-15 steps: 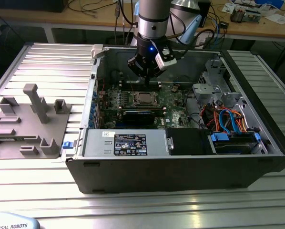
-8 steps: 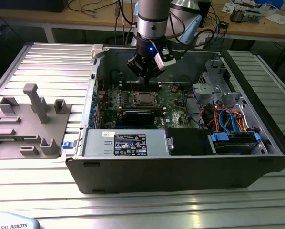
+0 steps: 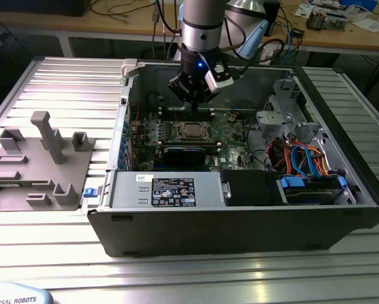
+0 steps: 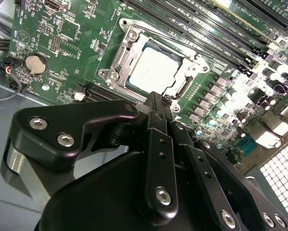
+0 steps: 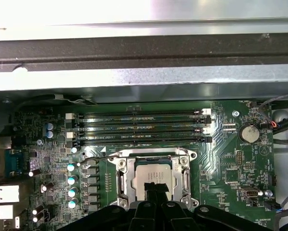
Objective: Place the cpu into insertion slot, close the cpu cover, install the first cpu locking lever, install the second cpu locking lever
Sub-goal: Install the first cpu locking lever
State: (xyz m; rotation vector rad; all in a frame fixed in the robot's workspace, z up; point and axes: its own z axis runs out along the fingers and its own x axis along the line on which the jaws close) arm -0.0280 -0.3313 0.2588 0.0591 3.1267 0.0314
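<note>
The arm stands over an open computer case (image 3: 240,209) that lies on a ribbed aluminium table (image 3: 69,88). In the exterior view the gripper (image 3: 193,100) hangs just above the green motherboard (image 3: 234,130), near the case's far wall. In both wrist views the 2 black fingers (image 4: 159,120) lie pressed together with no gap between them and nothing held, and their tips sit at the edge of the socket area. The cpu (image 5: 152,174) is seated in the insertion slot (image 4: 134,89); its dull silver top faces up and is partly hidden by the fingertips in the first wrist view. The cpu cover (image 4: 127,45) lies flat around the chip as a silvery frame, and the chip shows through its window. A thin wire lever (image 5: 93,158) runs beside the socket near a row of capacitors (image 5: 71,185); whether it is latched cannot be told. 4 long memory slots (image 5: 139,127) lie beyond the socket, and a coin cell (image 5: 248,133) sits well apart on the board. On the table, toward the exterior view's left, rests a grey fixture plate (image 3: 37,164).
</note>
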